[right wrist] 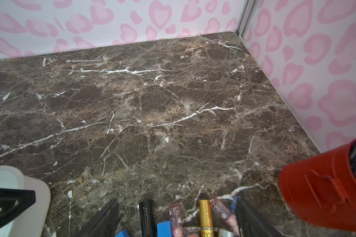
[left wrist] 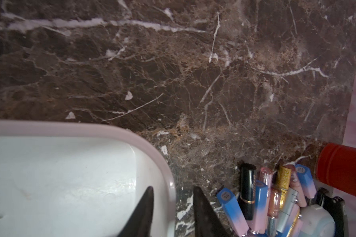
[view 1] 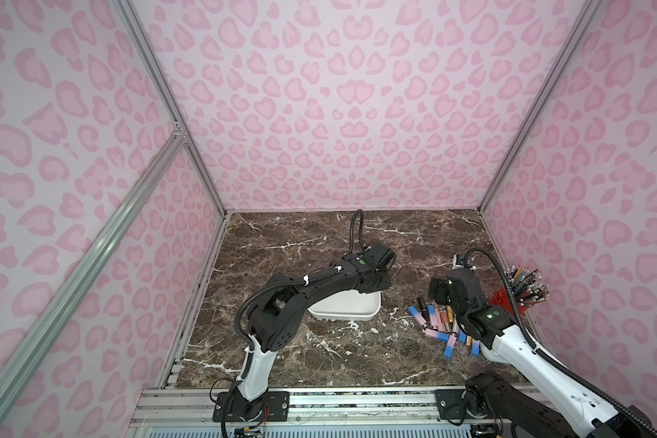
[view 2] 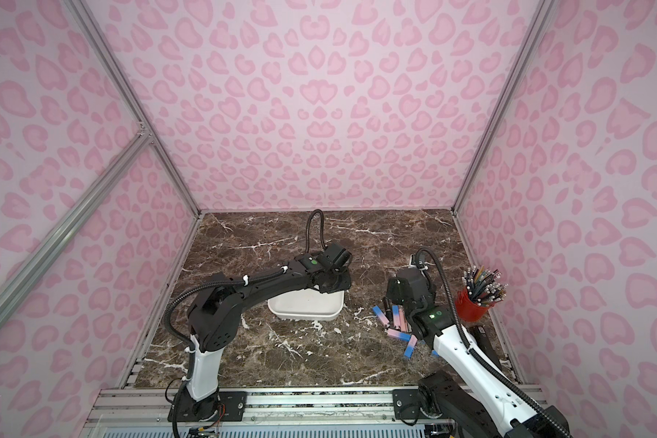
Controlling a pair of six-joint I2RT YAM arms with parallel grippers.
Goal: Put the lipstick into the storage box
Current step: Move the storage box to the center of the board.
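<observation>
The storage box (view 1: 344,314), a shallow white tub, sits mid-table, its far part under my left arm; both top views show it (view 2: 304,313). In the left wrist view my left gripper (left wrist: 173,189) is open, its fingers straddling the box's rim (left wrist: 156,156) at one corner with nothing between them. No lipstick shows in the visible part of the box. Several lipsticks (view 1: 439,322) lie in a pile right of the box, pink-blue, black, gold and clear pink tubes (left wrist: 265,197). My right gripper (right wrist: 176,217) hangs open over that pile (right wrist: 205,215), fingers wide on either side.
A red cup (view 1: 509,303) full of pencils (view 1: 528,284) stands by the right wall, just beyond the pile (right wrist: 321,190). A flat black object (view 2: 482,341) lies near the right wall. Pink patterned walls enclose the brown marble table (view 1: 319,242).
</observation>
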